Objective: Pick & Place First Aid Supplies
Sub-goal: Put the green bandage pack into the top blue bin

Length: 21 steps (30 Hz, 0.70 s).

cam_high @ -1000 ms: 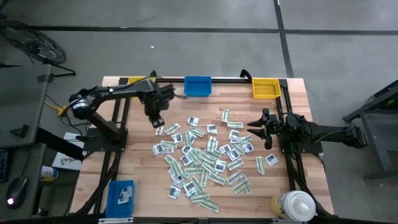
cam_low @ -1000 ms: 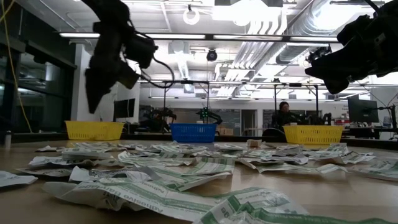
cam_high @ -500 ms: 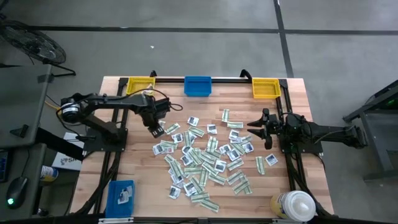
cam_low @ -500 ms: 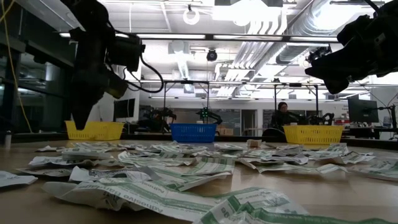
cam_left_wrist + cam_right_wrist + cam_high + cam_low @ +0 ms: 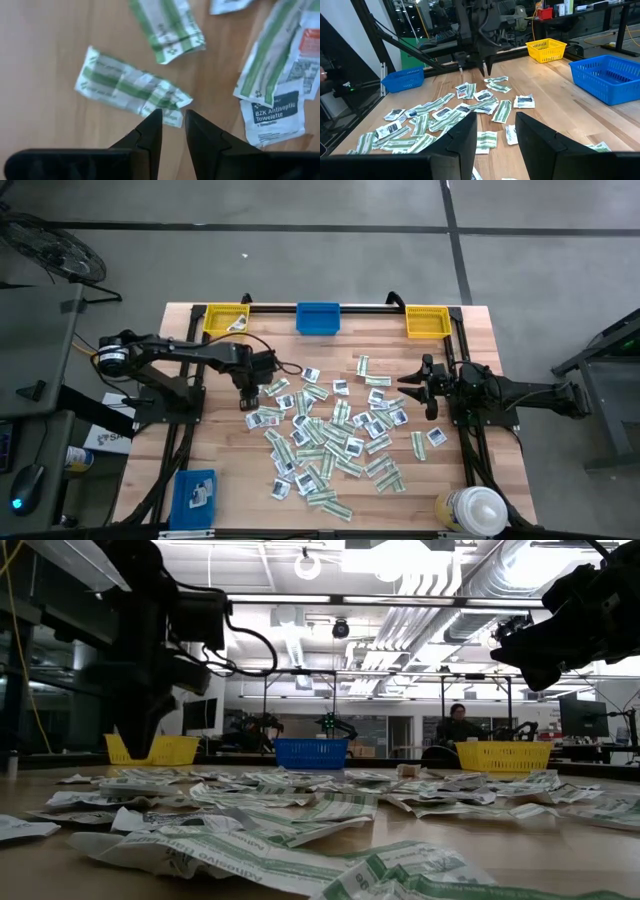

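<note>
The first aid supplies (image 5: 330,430) are many small flat packets, white squares and green-and-white strips, scattered flat over the middle of the wooden table. My left gripper (image 5: 250,396) points down over the pile's left edge. In the left wrist view its fingers (image 5: 172,117) are open by a narrow gap, right above one end of a green-and-white strip (image 5: 130,87). A white antiseptic towelette packet (image 5: 272,112) lies beside it. My right gripper (image 5: 411,388) is open and waits above the pile's right edge, holding nothing. My left gripper comes from above, pointing down, at the end (image 5: 167,102) of a green-and-white strip that lies flat on the table. I cannot tell whether its fingertips touch the strip.
Along the far edge stand a yellow bin (image 5: 226,318) with a packet in it, a blue bin (image 5: 318,318) and a second yellow bin (image 5: 427,321). Another blue bin (image 5: 194,493) sits at the near left corner. A white-capped bottle (image 5: 470,510) stands at the near right.
My left arm has moved slightly toward the near edge. Its gripper has come down to the pile's left edge. The right arm and the packets have kept still.
</note>
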Each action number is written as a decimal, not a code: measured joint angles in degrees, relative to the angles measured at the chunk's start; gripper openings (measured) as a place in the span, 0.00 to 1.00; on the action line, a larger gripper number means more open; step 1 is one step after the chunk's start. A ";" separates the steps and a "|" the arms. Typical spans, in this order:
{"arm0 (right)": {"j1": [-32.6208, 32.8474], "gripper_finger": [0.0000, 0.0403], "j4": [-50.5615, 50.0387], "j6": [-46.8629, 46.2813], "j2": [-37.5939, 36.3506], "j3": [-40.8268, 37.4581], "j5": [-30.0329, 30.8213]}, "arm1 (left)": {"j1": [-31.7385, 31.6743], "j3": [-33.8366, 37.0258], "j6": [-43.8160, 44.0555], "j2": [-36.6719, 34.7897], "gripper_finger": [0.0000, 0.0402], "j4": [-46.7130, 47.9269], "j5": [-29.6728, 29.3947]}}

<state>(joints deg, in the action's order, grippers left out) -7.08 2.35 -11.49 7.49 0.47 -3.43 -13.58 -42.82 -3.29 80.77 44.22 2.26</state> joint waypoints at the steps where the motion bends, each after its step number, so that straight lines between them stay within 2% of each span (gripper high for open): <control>1: 0.00 0.32 0.01 0.00 0.00 0.00 0.01 | 0.31 0.24 -0.71 0.00 0.21 -0.40 0.04; 8: -0.01 0.32 0.00 0.00 0.00 0.00 -0.01 | 1.00 1.74 -3.86 0.00 0.21 -1.86 0.19; 14: -0.01 0.32 0.00 0.00 0.00 0.00 0.01 | 1.00 4.78 -5.39 0.00 0.21 -6.82 0.19; 21: -0.01 0.32 0.01 0.00 0.00 0.02 0.00 | 0.95 7.32 -5.52 -0.26 0.21 -10.48 -2.24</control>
<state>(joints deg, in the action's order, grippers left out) -7.09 2.36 -11.49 7.49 0.49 -3.43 -12.62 -35.49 -8.81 80.51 33.74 0.02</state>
